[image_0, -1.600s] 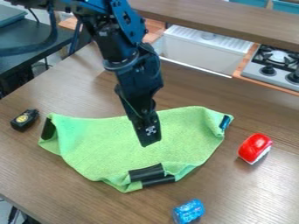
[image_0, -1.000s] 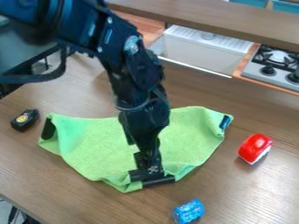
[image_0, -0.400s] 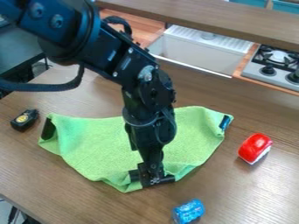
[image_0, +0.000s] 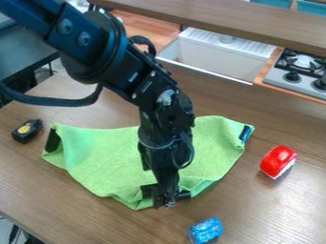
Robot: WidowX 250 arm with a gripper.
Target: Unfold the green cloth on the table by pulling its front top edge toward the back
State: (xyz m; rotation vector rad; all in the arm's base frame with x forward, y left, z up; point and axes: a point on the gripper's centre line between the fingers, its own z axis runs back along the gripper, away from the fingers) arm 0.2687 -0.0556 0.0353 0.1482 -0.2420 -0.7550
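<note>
Green cloth lies mid-table, spread but uneven, w/ folded edges & a few creases. Clock dirs below are from cloth ctr, 12 = top of view.

Blk patches on its near edge, approx 6 o'clock, where a corner folds over. Another dk patch sits on its far-L corner, btwn 9 & 10; small dk blue patch on the R corner, approx 2.

Gripper is down at the near edge, btwn 5 & 6 o'clock, right at the blk patches & partly covering them. Can't tell if it's wide or narrow, nor if it has any cloth pinched; blk on blk there. Arm comes in from approx 11, slants down over the cloth's middle & hides part of it. A blk cable loops off its L side.

Further out, same table, brown wood-grain top:
- Red toy w/ white underside, at 3 o'clock, apart from cloth.
- Blue crumpled can at 5, near the bottom edge of view, apart from cloth & gripper.
- Small blk box w/ round yellow face, btwn 9 & 10, just off the cloth's L corner.

Bkgd: white sink at 1 o'clock; stove w/ blk grate & knobs at 2; brown shelf running above both; dk side table btwn 10 & 11.
</note>
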